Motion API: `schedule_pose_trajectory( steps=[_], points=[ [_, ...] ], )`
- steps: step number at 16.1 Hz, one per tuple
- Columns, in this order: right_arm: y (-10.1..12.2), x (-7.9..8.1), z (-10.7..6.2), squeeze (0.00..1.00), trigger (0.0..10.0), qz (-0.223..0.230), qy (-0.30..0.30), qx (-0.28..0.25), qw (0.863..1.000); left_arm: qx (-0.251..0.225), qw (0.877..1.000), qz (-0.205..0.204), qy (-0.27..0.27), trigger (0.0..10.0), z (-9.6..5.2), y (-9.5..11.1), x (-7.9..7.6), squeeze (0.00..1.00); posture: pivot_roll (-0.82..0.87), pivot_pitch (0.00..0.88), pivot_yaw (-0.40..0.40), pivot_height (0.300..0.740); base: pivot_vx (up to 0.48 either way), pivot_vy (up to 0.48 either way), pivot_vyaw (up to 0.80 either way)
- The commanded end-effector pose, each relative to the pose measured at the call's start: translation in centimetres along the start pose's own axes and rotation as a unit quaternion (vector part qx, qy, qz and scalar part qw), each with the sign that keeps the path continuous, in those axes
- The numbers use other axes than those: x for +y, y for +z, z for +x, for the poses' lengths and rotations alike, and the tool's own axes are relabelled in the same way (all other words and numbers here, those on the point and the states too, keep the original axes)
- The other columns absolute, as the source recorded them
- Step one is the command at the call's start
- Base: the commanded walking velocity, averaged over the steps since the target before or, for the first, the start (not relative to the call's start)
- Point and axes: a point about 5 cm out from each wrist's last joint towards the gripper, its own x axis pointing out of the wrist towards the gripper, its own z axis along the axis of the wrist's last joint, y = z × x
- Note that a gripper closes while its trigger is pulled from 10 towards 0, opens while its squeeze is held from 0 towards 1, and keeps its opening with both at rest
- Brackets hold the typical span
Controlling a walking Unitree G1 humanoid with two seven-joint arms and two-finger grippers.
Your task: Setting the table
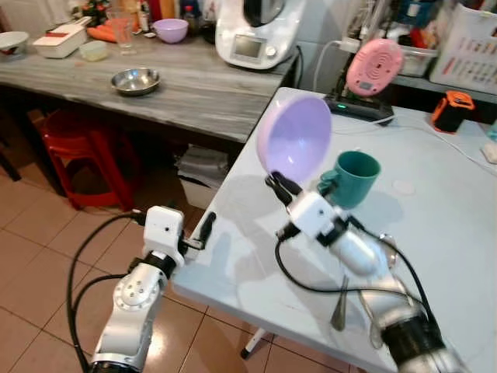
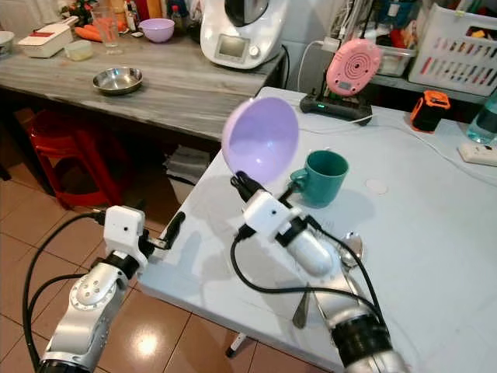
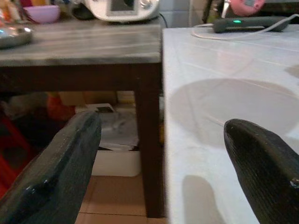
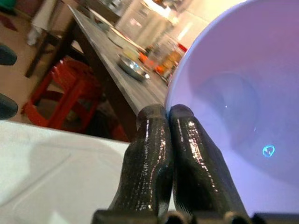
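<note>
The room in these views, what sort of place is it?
Most likely a home kitchen or dining corner. A white kitchen machine and a steel bowl stand on the wooden counter. On the white table sits a green mug, and the right gripper holds up a purple bowl.

Spoon point(image 1: 340, 305) partly behind right arm point(image 1: 365, 260)

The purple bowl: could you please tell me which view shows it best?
The right eye view: the whole bowl shows, tilted above the white table, its rim pinched by the right gripper. The left eye view matches it. The right wrist view gives just its inside, close up.
</note>
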Motion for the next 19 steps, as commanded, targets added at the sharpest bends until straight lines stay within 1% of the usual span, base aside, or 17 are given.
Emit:
schedule_pose_trajectory(
  steps=[1,3,5,6,10,11,15,17,19],
  points=[
    [0.8,-0.5,-0.3,0.0,10.0,-0.007,-0.024,-0.002,1.0,-0.002,1.0,0.003,-0.006,10.0,0.4,0.2,-0.1,0.0,-0.01,0.0,0.013,0.74,0.0,0.0,0.0],
    [1.0,0.0,-1.4,0.0,10.0,-0.001,-0.049,0.015,0.999,-0.009,1.0,0.007,0.001,10.0,0.6,0.2,0.0,0.0,-0.01,0.0,0.013,0.74,0.0,0.0,0.0],
    [1.1,0.3,-1.8,0.0,10.0,0.017,-0.071,0.035,0.997,-0.005,1.0,-0.002,0.015,10.0,0.7,0.1,0.4,0.0,-0.01,0.0,0.017,0.74,0.0,0.0,0.0],
    [1.1,0.3,-1.8,0.0,10.0,0.022,-0.078,0.041,0.996,-0.005,1.0,-0.002,0.016,10.0,0.7,0.1,0.5,0.0,-0.01,0.0,0.017,0.74,0.0,0.0,-0.48],
    [1.4,0.5,-1.7,0.0,10.0,0.027,-0.077,0.054,0.995,-0.003,1.0,0.002,0.024,10.0,0.8,0.0,1.0,0.0,0.0,0.0,0.016,0.74,0.0,0.0,-0.56],
    [1.3,0.4,-1.7,0.0,10.0,0.038,-0.082,0.059,0.994,-0.001,1.0,0.002,0.026,10.0,0.7,-0.2,1.0,0.0,0.0,0.0,0.016,0.74,0.0,0.0,-0.59],
    [0.7,-0.4,-1.9,0.0,10.0,0.041,-0.089,0.07,0.993,0.002,1.0,-0.001,0.025,10.0,0.6,-0.4,0.9,0.0,0.0,0.0,0.016,0.74,0.0,0.0,-0.6],
    [0.6,-0.6,-2.0,0.0,10.0,0.038,-0.09,0.074,0.993,0.002,1.0,0.0,0.026,10.0,0.6,-0.4,1.0,0.0,0.0,0.0,0.016,0.74,0.0,0.0,0.0],
    [0.5,-0.6,-2.1,0.0,10.0,0.042,-0.097,0.078,0.991,0.002,1.0,0.001,0.025,10.0,0.6,-0.5,1.0,0.0,0.0,0.0,0.014,0.74,0.0,0.244,0.0]
  ],
)
